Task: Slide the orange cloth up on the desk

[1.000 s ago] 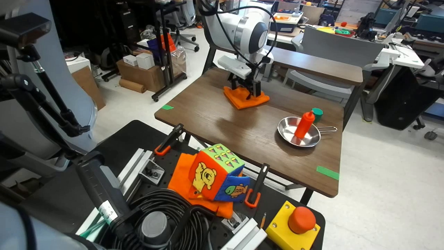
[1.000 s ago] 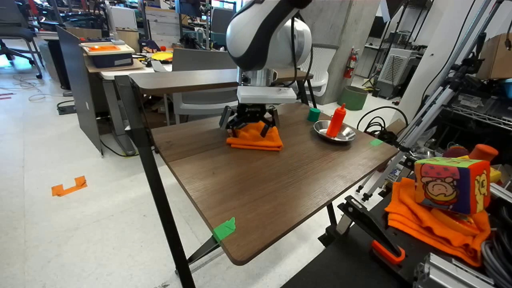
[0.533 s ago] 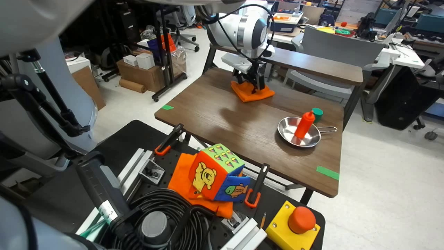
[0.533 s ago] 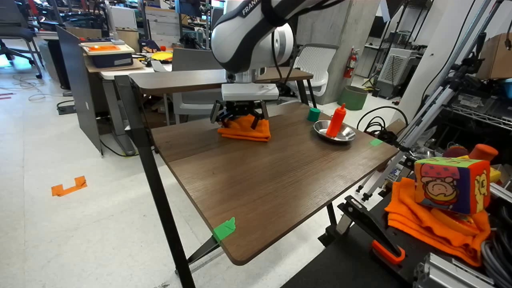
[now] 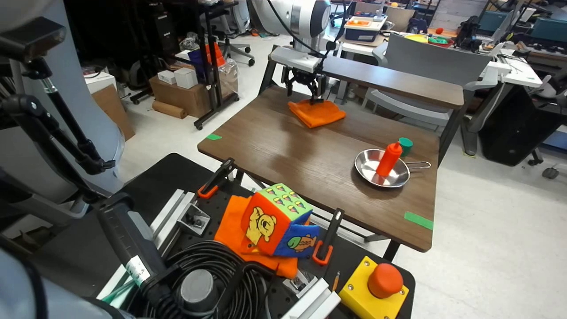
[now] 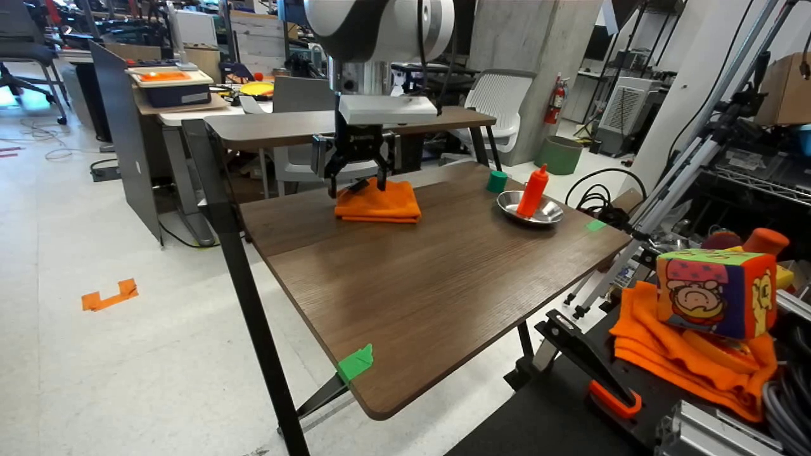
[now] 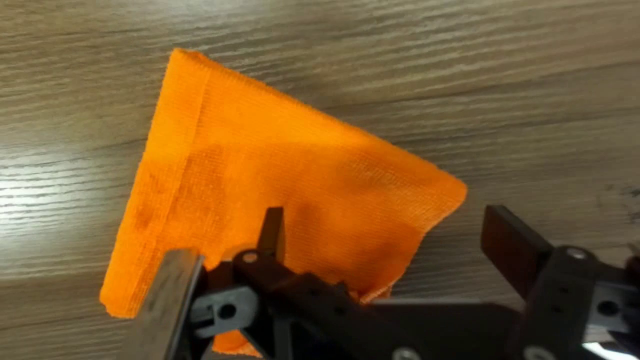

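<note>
The orange cloth [image 5: 318, 116] lies folded and flat on the brown desk [image 5: 252, 130], near the raised back panel [image 5: 390, 83]. The cloth also shows in an exterior view [image 6: 380, 206]. My gripper [image 5: 303, 95] is open and hovers a little above the cloth's far edge; it also shows in an exterior view [image 6: 357, 187]. In the wrist view the cloth [image 7: 300, 170] fills the middle. The fingers of the gripper [image 7: 386, 214] are wide apart, one over the cloth, the other over bare wood past its corner. Nothing is held. The gripper hides the cloth's lower part there.
A metal pan [image 5: 366, 167] holding a red bottle [image 5: 388, 161] stands on the desk, with a green cup [image 5: 405, 146] beside it. Green tape [image 5: 418, 220] marks the desk edges. A black table in front bears a printed cube [image 5: 283, 221] on other orange cloth.
The cloth has slid back toward the raised panel compared with one second ago. Since half a second ago my gripper has lifted off the cloth, which has shifted only slightly.
</note>
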